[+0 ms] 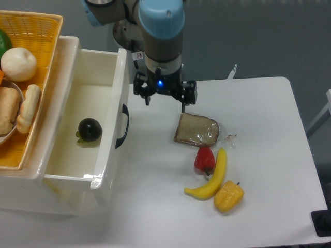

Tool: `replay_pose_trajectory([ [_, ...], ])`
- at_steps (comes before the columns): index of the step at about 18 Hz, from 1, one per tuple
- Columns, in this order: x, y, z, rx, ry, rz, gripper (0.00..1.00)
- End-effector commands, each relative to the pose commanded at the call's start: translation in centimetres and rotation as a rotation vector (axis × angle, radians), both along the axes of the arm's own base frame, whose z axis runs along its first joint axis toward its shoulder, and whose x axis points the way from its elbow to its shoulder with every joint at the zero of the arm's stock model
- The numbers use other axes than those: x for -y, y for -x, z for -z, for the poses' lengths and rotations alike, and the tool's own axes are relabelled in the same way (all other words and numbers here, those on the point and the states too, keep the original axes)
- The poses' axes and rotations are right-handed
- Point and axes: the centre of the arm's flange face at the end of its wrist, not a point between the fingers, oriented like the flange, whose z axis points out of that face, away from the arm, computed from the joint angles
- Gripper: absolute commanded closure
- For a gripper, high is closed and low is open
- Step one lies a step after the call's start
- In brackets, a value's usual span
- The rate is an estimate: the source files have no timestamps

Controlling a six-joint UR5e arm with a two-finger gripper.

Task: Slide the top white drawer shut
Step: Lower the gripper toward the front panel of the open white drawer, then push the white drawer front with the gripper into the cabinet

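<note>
White top drawer (pixel 98 134) stands open — gripper (pixel 165 103) beside it, jaws wide.

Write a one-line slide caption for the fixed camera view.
Open gripper hovers beside the top white drawer, pulled open with a dark round object inside.

The drawer (pixel 98 119) stands pulled out, its front and black handle (pixel 122 126) facing bare desk (pixel 150 175) at 3 o'clock. The gripper (pixel 165 103) hangs over that strip, fingers spread, apart from the handle. Bread (pixel 196 129), red pepper (pixel 205 160), banana (pixel 212 178) and yellow pepper (pixel 229 196) crowd the desk at 4 to 5 o'clock of the gripper.
</note>
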Motion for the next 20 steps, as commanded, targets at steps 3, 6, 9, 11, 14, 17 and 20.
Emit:
replay_pose_trajectory([
  [3,-0.3,0.4,1.3,0.016,0.014,-0.005,0.00],
  [6,-1.0,1.1,2.8,0.025,0.021,-0.073,0.00],
  [9,-1.6,1.6,4.1,0.024,0.025,-0.156,0.00],
  [11,-1.9,1.5,4.7,0.041,0.021,-0.161,0.00],
  [14,-2.5,1.5,5.9,0.064,0.029,-0.216,0.00],
  [17,-2.8,1.4,6.7,0.077,0.036,-0.212,0.00],
  [20,-3.4,1.0,7.4,0.094,0.035,-0.199,0.00],
])
